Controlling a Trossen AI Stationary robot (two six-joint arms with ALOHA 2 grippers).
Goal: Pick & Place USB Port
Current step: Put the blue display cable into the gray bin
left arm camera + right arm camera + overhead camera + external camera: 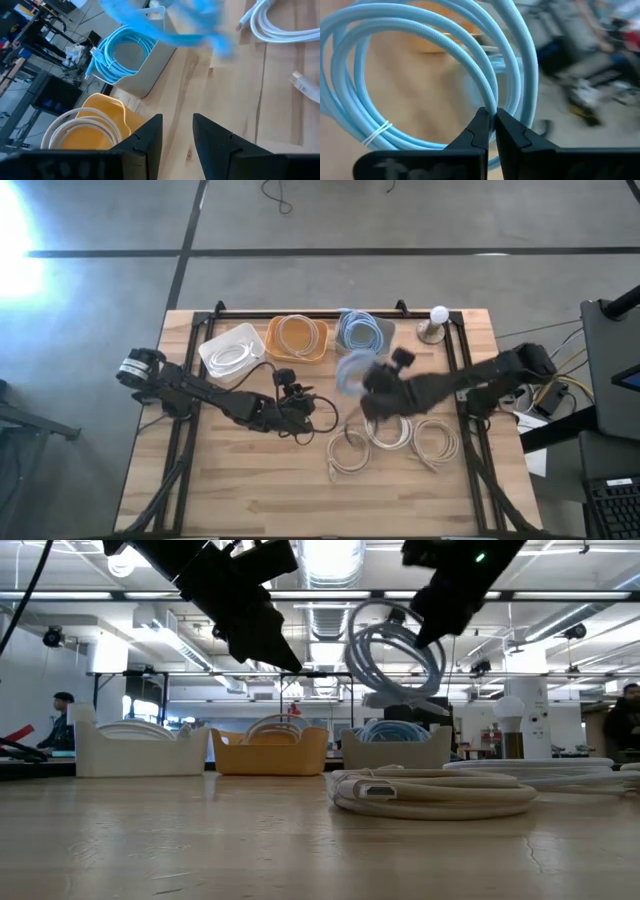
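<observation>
right claw point(491, 116) pinching blue cable coil point(420, 65) | in front of grey bin point(365, 332) | left claw point(177, 131) spread, empty

Back edge of wooden table point(250, 490) blocked by row of 3 bins: white plastic bin point(232, 351), orange bin point(297, 338), grey bin w/ coiled blue cable point(363, 332); small white-domed lamp point(435, 323) at far right corner.

Mid-table crowded: left gripper point(312, 412) high over centre, jaws apart, nothing between; right gripper point(362, 385) clamped on light-blue coiled cable point(355, 370), hanging in air just before grey bin.

Three white cable coils point(392, 442) lie right of centre.

Near strip & left front bare wood, free passage.
</observation>
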